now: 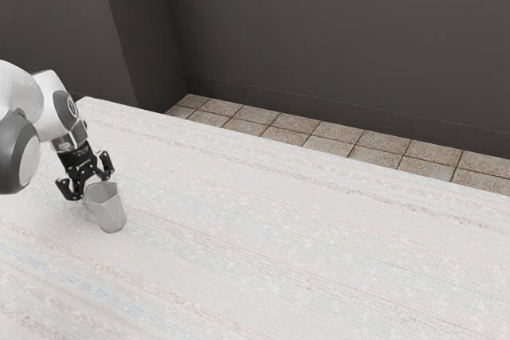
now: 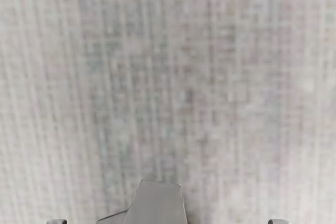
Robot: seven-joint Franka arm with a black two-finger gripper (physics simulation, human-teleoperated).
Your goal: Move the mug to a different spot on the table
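Observation:
A pale grey faceted mug (image 1: 106, 208) stands upright on the white table (image 1: 287, 236), near the exterior view's left edge. My black gripper (image 1: 87, 181) hangs right over the mug's rim, toward the rim's left side. Its fingers are spread wide and are open, with neither closed against the mug's wall. In the wrist view, a grey part of the mug (image 2: 156, 204) lies just under the hand, with the streaked tabletop (image 2: 178, 87) beyond it.
The table stretches wide to the exterior view's right and front. Its far edge (image 1: 263, 142) drops to a brown tiled floor (image 1: 358, 142) in front of dark walls. The arm's white links (image 1: 32, 117) stand at the left edge.

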